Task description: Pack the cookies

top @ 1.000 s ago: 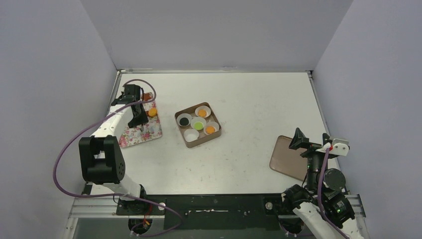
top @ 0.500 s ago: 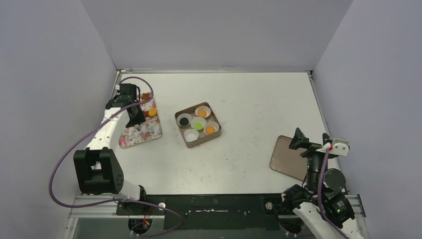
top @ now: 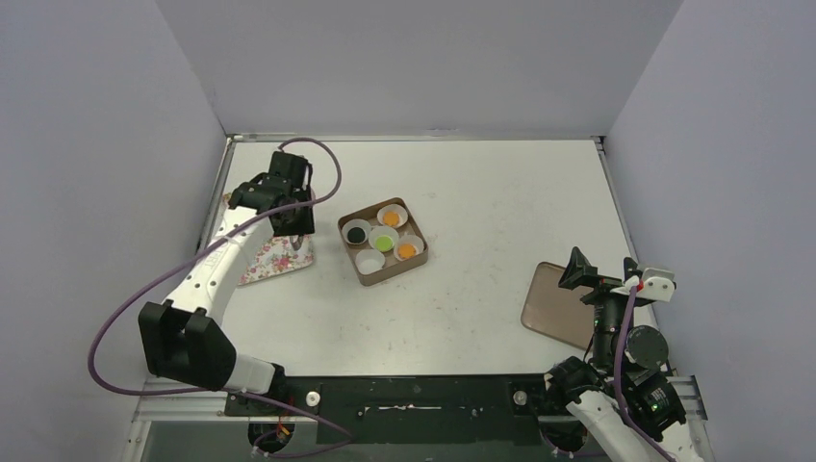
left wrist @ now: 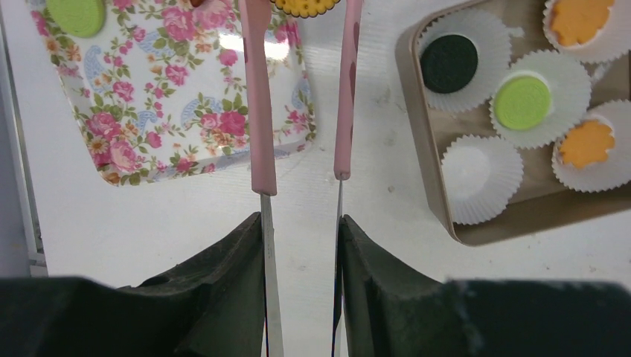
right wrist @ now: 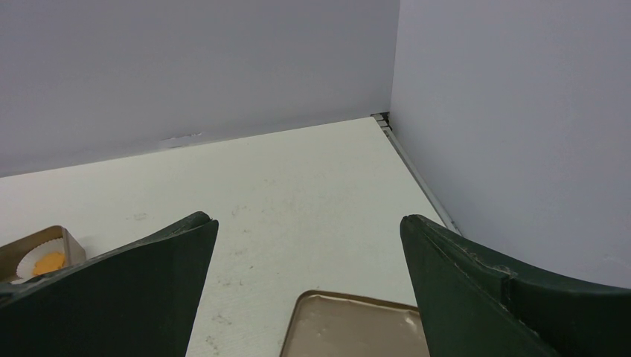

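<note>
Left gripper [left wrist: 301,227] clamps pink-sleeved tweezers [left wrist: 259,111], tips seemingly pinching an orange cookie [left wrist: 305,6] ahead, bound for the empty cup [left wrist: 476,175] at right; right gripper [right wrist: 306,223] gapes wide, holding nothing.

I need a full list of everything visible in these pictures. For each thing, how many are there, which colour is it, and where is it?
table: one, white, under everything
floral tray: one, pink and blue flowers on white, left side of the table
box: one, brown, right of the floral tray
paper cups: five, white, in the box; one is empty
dark cookie: one, nearly black, in a cup
green cookies: two, one in a cup, one on the floral tray
orange cookies: two, flower-shaped, each in a cup
round cookie: one, orange-yellow, between the tweezers' tips
shallow tray: one, brown, by the right arm
tweezers: one, metal with pink tips, in the left gripper
left gripper: closed on the tweezers
right gripper: open, empty
</note>
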`<act>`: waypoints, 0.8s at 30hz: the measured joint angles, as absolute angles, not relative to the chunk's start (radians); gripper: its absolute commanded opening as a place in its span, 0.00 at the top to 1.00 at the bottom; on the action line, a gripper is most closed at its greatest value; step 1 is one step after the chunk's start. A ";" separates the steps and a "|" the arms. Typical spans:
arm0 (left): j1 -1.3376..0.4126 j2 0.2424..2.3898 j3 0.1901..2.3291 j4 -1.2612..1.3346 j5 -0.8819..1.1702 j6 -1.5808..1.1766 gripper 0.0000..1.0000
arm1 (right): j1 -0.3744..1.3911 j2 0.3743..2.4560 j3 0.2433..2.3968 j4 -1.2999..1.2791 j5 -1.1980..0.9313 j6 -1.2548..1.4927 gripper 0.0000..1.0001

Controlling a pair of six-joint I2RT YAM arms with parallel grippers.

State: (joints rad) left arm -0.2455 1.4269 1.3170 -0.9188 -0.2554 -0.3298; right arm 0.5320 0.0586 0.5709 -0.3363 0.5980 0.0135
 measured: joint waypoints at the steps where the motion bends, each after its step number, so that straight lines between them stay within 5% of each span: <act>1: -0.262 1.425 1.322 -0.928 -0.253 -0.329 0.76 | 0.532 0.059 0.571 -0.336 0.598 0.014 0.00; 24: -0.652 1.411 1.373 -1.127 -0.228 -0.287 0.76 | 0.532 0.060 0.571 -0.337 0.598 0.012 0.00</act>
State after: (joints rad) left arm -0.6518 1.4105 1.3727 -1.1275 -0.2276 -0.2871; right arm 0.5320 0.0605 0.5709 -0.3370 0.5983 0.0120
